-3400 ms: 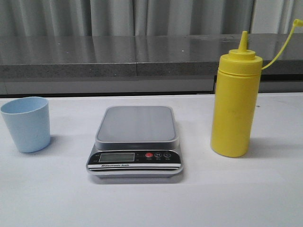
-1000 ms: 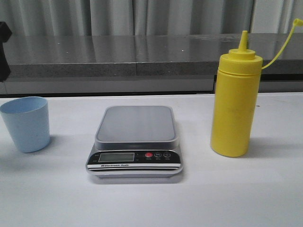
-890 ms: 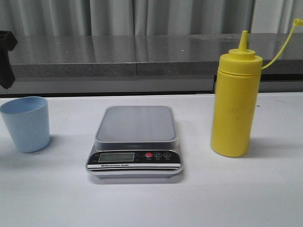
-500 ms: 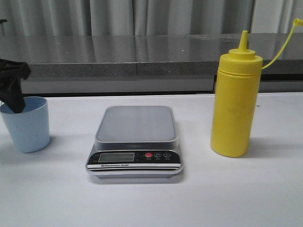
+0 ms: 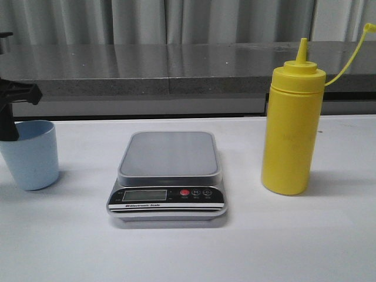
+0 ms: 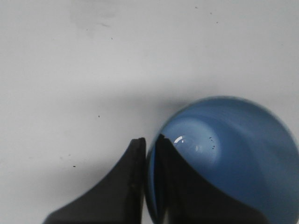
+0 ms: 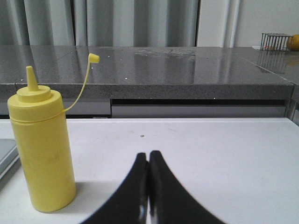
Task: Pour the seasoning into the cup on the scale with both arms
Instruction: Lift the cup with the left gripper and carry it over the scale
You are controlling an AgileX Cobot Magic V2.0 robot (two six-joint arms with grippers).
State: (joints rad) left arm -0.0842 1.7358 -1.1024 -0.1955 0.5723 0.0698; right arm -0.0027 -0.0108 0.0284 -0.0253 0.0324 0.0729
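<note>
**Me:** Blue plastic first, since that's where I've got contact. From the front, the cup [image 5: 29,154] sits on the table [image 5: 294,235] at the far left, well apart from the scale [image 5: 168,175]. My left gripper [image 5: 8,126] is down at its rim, one finger dipping inside. The scale's platform is bare and the display is too small for me to read. The bottle [image 5: 292,130] stands upright at the right, nozzle uncapped, cap dangling on its strap.

**Partner:** So nothing's on the scale yet?

**Me:** Nothing. I'd call this the very start: cup not lifted, bottle untouched.

**Partner:** What does the left wrist give you?

**Me:** Looking straight down into the cup [image 6: 224,154]. The left gripper [image 6: 148,144] straddles the wall, one finger [image 6: 126,186] outside and the other inside, drawn in narrow with the wall in the slit. I judge it pinched on the rim, though I can't see how firm that is.

**Partner:** And the right?

**Me:** The right gripper [image 7: 148,186] has its fingertips pressed together, holding nothing, above the table. The bottle [image 7: 42,154] stands off to one side, near but not touching.

**Partner:** What's left, then?

**Me:** Nearly all of it: carry the cup onto the platform, then spread the right fingers, take the bottle, tip it over the cup.
</note>
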